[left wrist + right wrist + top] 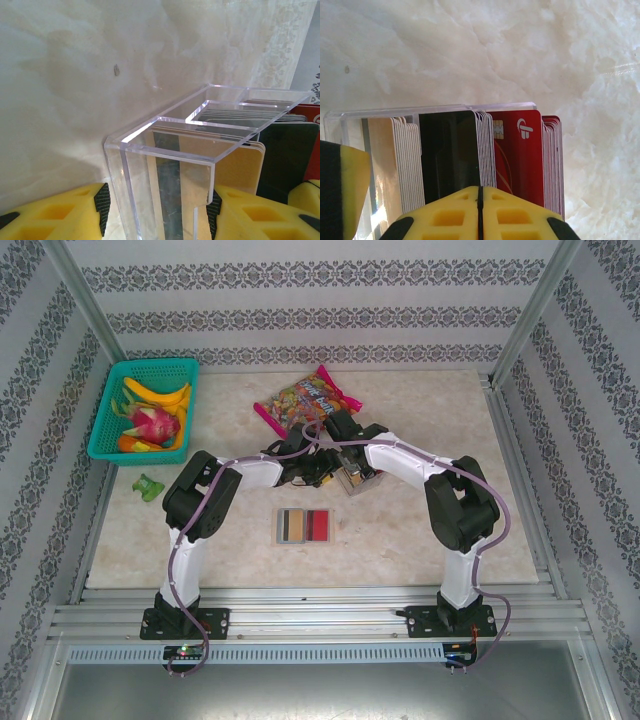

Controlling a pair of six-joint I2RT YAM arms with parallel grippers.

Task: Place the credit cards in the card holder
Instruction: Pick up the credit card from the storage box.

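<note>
A clear plastic upright card rack (357, 480) stands mid-table, packed with credit cards: a tan stack (385, 160), a black stack (447, 150) and a red stack (517, 155). My left gripper (157, 205) straddles the rack (165, 150) with its left pad still a little clear of the wall. The right gripper (480, 200) hangs just above the card edges, at the seam between black and red, its fingers pressed together. Whether a card sits between them is hidden. The flat card holder (305, 526) lies nearer the arm bases, showing tan, dark and red strips.
A green basket (105, 430) of toy fruit sits at the far left. A colourful candy bag (305, 400) lies behind the arms. A small green object (150, 487) rests left of the left arm.
</note>
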